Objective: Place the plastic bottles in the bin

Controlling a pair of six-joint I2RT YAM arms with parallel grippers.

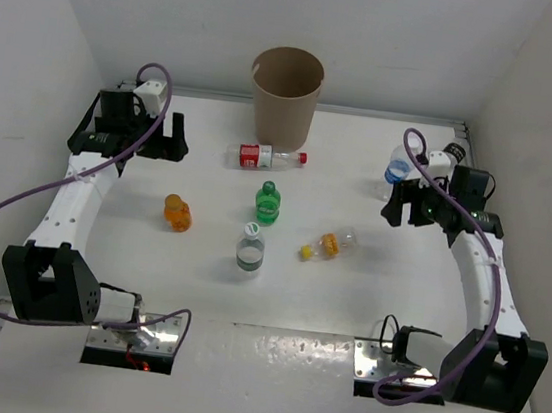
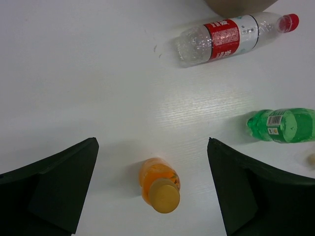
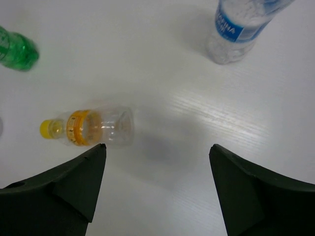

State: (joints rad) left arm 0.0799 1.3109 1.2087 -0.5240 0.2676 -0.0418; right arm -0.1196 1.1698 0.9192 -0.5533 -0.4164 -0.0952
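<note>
The tan bin [image 1: 285, 92] stands at the back centre. A red-labelled bottle [image 1: 267, 156] lies in front of it and also shows in the left wrist view [image 2: 231, 35]. The green bottle [image 1: 267, 203], orange bottle [image 1: 177, 211], white-capped bottle [image 1: 250, 247] and yellow-capped bottle [image 1: 328, 245] sit mid-table. A blue-labelled bottle [image 1: 397, 171] stands at the right, with a dark-capped one [image 1: 454, 151] behind it. My left gripper [image 2: 152, 141] is open and empty above the orange bottle [image 2: 158, 184]. My right gripper [image 3: 157, 146] is open and empty, right of the yellow-capped bottle [image 3: 91, 129].
White walls close in the table [image 1: 195, 287] on the left, back and right. The green bottle [image 2: 283, 125] stands right of my left gripper [image 1: 168, 143]. The blue-labelled bottle [image 3: 241, 27] stands beyond my right gripper [image 1: 399, 208]. Purple cables loop off both arms.
</note>
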